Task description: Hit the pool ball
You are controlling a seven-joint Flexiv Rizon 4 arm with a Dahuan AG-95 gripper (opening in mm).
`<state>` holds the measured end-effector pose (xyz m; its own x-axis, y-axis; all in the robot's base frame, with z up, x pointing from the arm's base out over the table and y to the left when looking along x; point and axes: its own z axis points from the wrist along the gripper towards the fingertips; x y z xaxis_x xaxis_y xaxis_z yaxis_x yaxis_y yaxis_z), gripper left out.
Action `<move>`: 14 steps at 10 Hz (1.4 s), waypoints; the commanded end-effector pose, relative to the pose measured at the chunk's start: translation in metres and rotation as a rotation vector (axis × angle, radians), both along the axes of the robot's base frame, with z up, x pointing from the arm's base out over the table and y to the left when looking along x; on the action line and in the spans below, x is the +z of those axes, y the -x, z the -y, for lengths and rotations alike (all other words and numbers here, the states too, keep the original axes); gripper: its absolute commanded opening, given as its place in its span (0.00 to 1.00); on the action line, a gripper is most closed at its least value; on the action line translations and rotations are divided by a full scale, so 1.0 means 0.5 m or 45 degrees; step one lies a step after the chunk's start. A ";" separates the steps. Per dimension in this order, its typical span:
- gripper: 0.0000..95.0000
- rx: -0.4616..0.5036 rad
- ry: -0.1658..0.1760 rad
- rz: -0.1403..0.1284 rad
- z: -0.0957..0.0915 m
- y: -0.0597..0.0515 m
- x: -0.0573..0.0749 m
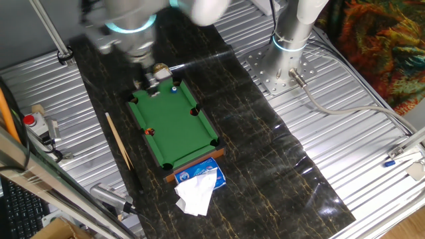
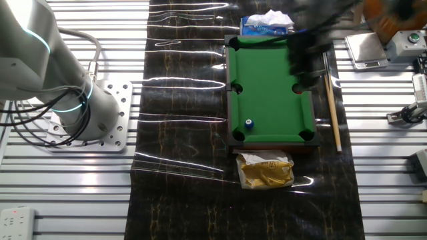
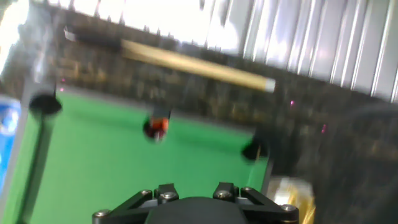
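Observation:
A small green pool table (image 1: 174,126) lies on the dark mat; it also shows in the other fixed view (image 2: 270,73). A blue ball (image 1: 174,88) sits near one end (image 2: 249,124). An orange ball (image 3: 157,126) rests by a side pocket (image 1: 149,131). A wooden cue stick (image 1: 118,139) lies on the mat beside the table (image 2: 331,100) (image 3: 193,65). My gripper (image 1: 153,82) is blurred by motion above the table's far end, near the blue ball. The hand view shows the tops of the gripper's two fingers at the bottom.
A gold bag (image 2: 267,170) lies past one end of the table. A blue tissue pack (image 1: 199,174) with white tissue (image 1: 196,196) lies past the other end. The arm's base (image 2: 80,113) stands on the metal plate. A red-button box (image 1: 30,121) is at the left.

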<state>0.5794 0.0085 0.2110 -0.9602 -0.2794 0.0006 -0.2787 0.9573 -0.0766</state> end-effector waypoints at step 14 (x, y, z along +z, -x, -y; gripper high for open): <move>0.40 1.451 0.044 0.048 -0.220 -0.305 -0.152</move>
<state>0.7095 0.1033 0.1460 -0.2948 -0.9555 -0.0051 -0.9489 0.2934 -0.1165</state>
